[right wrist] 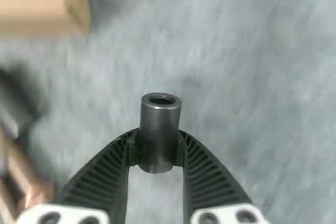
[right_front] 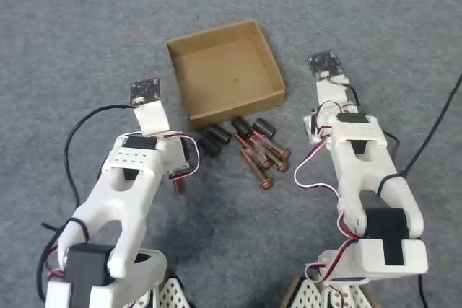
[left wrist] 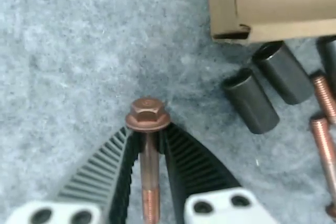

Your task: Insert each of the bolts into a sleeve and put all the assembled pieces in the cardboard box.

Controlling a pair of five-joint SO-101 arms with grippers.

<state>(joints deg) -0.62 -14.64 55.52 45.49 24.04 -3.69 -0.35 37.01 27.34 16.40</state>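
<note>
- we see our left gripper (left wrist: 149, 134) clamped on a copper-coloured hex-head bolt (left wrist: 147, 115), left of centre in the high view
- our right gripper (right wrist: 157, 139) pinches a dark grey metal cylinder sleeve (right wrist: 159, 116), right of centre
- the brown cardboard box (right_front: 238, 108) sits upper centre, with loose bolts (right_front: 263, 158) and loose sleeves (right_front: 216, 137) just below it

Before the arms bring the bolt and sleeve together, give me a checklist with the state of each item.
1. Left pincer shut on the bolt: ok.
2. Right pincer shut on the sleeve: ok.
3. Sleeve's open end clear of the fingers: ok.
4. Bolt's threaded end leading: not ok; the head sticks out past the fingertips, and the thread runs back between them.
5. Bolt and sleeve lined up: not ok; they are held apart.
6. Cardboard box open, nothing inside: ok.
</note>
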